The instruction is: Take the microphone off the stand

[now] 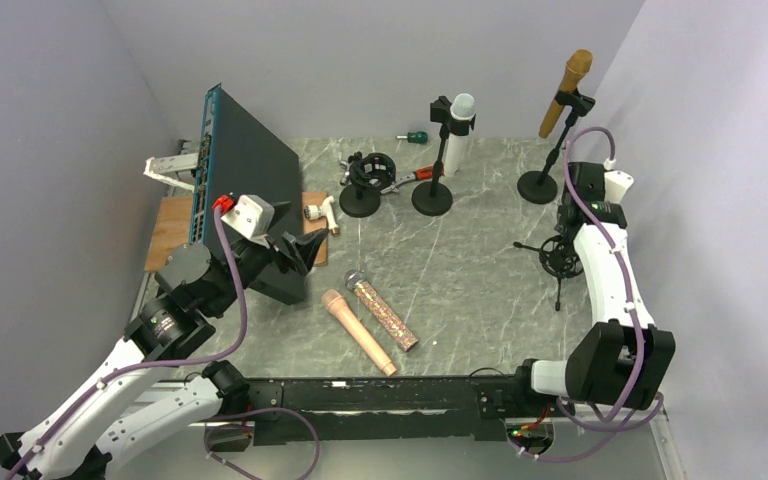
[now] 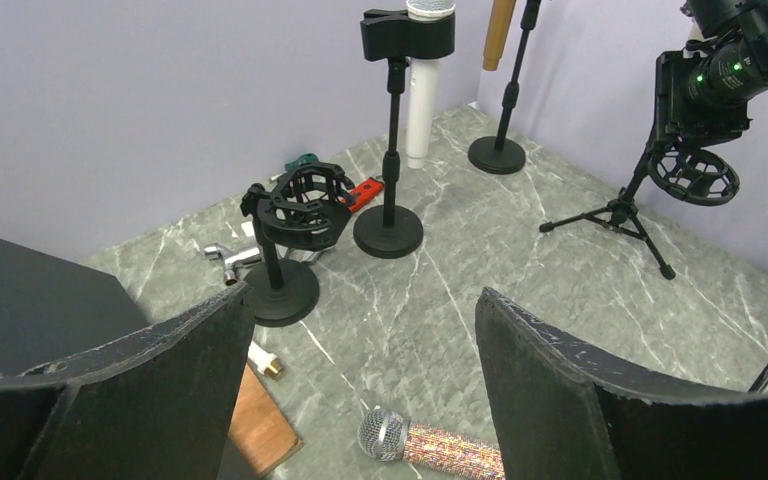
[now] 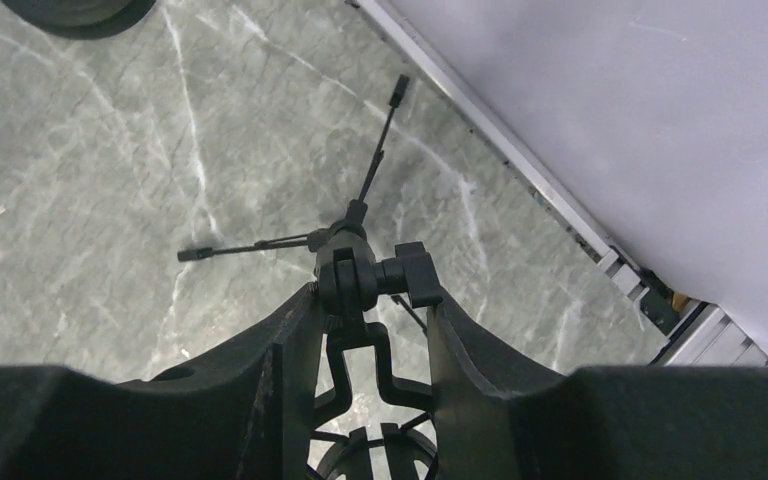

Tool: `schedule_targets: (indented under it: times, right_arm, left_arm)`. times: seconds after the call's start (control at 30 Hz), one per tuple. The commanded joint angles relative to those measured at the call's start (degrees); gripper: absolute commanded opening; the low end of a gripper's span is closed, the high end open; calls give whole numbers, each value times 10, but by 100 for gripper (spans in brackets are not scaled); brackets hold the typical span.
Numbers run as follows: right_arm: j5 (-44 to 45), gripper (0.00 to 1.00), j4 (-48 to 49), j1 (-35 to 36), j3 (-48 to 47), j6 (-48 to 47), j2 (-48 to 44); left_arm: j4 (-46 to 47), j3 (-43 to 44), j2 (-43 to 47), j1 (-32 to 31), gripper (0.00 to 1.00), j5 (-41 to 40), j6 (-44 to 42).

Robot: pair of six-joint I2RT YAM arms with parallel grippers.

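A gold microphone (image 1: 566, 92) sits in the clip of a round-base stand (image 1: 538, 186) at the far right. A white microphone (image 1: 457, 130) sits in a second stand (image 1: 432, 196); it also shows in the left wrist view (image 2: 423, 95). A pink microphone (image 1: 358, 331) and a glitter microphone (image 1: 385, 312) lie on the table. My right gripper (image 1: 562, 250) is shut on the bracket of an empty shock mount (image 3: 360, 285) on a small tripod stand (image 1: 558, 270). My left gripper (image 1: 305, 247) is open and empty near the black network switch.
A black network switch (image 1: 245, 180) leans over a wooden board (image 1: 170, 225) at the left. An empty shock-mount stand (image 1: 363, 182) stands mid-back, with small tools (image 1: 415, 137) near it. The right wall is close to the tripod (image 3: 290, 240).
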State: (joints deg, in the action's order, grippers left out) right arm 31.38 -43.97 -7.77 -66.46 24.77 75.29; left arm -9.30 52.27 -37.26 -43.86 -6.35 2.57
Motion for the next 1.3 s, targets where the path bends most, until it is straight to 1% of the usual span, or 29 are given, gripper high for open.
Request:
schedule_targets:
  times: [0.0,0.07,0.2,0.27,0.37,0.5,0.6,0.67,0.73,0.77,0.83,0.9,0.97,1.07,1.17,1.27]
  right_arm:
    - [-1,10,20,-34,30,-55,-17]
    - [-31,23,25,-35,31,-60,-19]
    - [-50,55,11,-35,11,-65,-16]
    - [-63,67,9,-33,1,-68,-25]
    - [-78,81,2,-29,-27,-67,-37]
    - [-58,93,-25,3,-84,-71,-37]
    - [-16,98,-49,47,-137,-74,-27]
    - [17,100,-64,94,-171,-74,-14]
    - [22,100,-59,132,-198,-78,-5]
    - [11,100,-51,145,-207,-80,-1]
    - [-55,100,-9,160,-211,-93,-1]
    - [-152,100,65,173,-187,-115,-12]
    - [-255,100,163,178,-132,-136,-26]
    - [-377,100,311,180,-56,-160,-31]
    - [-462,100,456,180,-2,-173,-13]
    - [-497,98,563,181,33,-186,12]
  left_arm:
    - [12,6,-1,-7,84,-7,-5]
    - [14,5,1,-8,84,-6,-5]
    - [12,5,-3,-12,84,-8,-7]
    - [12,6,-5,-12,84,-7,-6]
    - [13,6,-5,-12,84,-7,-7]
    - [12,5,-8,-13,83,-8,-8]
    - [11,6,-12,-13,83,-7,-8]
    - [10,6,-13,-12,84,-9,-9]
    - [10,6,-14,-12,84,-11,-10]
    - [11,6,-15,-12,84,-13,-10]
    - [11,5,-15,-12,83,-15,-12]
    - [11,5,-16,-12,84,-17,-13]
    - [10,5,-18,-12,84,-19,-14]
    - [11,4,-18,-12,84,-21,-14]
    - [12,2,-19,-12,84,-22,-16]
    - [12,1,-22,-13,84,-27,-19]
